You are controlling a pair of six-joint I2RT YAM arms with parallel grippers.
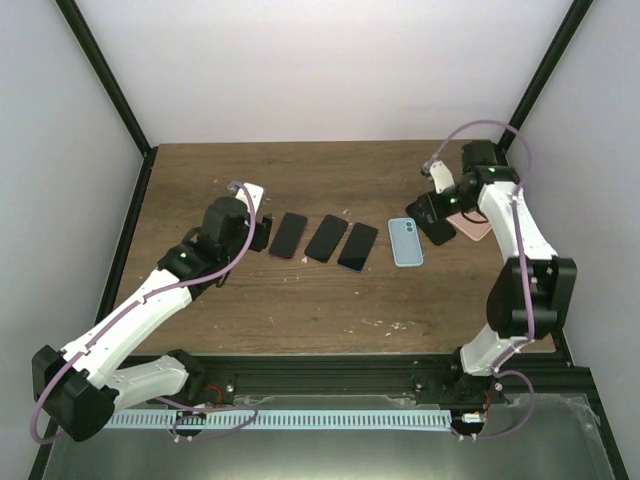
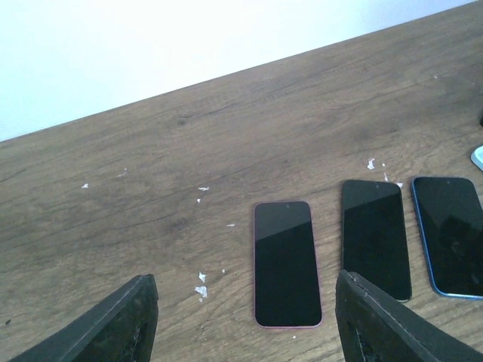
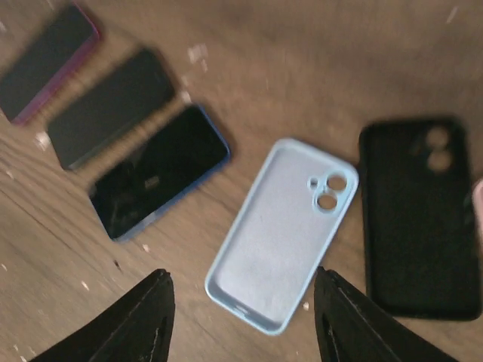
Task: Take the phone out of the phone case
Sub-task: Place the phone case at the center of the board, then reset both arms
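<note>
Top external view: three phones lie in a slanted row on the wooden table (image 1: 300, 170), a pink-rimmed phone (image 1: 288, 235), a black phone (image 1: 326, 238) and a blue phone (image 1: 358, 246), all out of their cases. Just right of them lie a light blue case (image 1: 406, 242), a black case (image 1: 438, 232) and a pink case (image 1: 476, 228). The left gripper (image 1: 262, 232) hovers just left of the pink-rimmed phone; the right gripper (image 1: 425, 210) is above the black case.

Left wrist view: the fingers (image 2: 121, 324) stand apart with nothing between them, and the pink-rimmed phone lies on the table ahead.

Right wrist view: the fingers (image 3: 143, 324) are spread and hold nothing. The light blue case lies empty, inside up, with the empty black case beside it.
</note>
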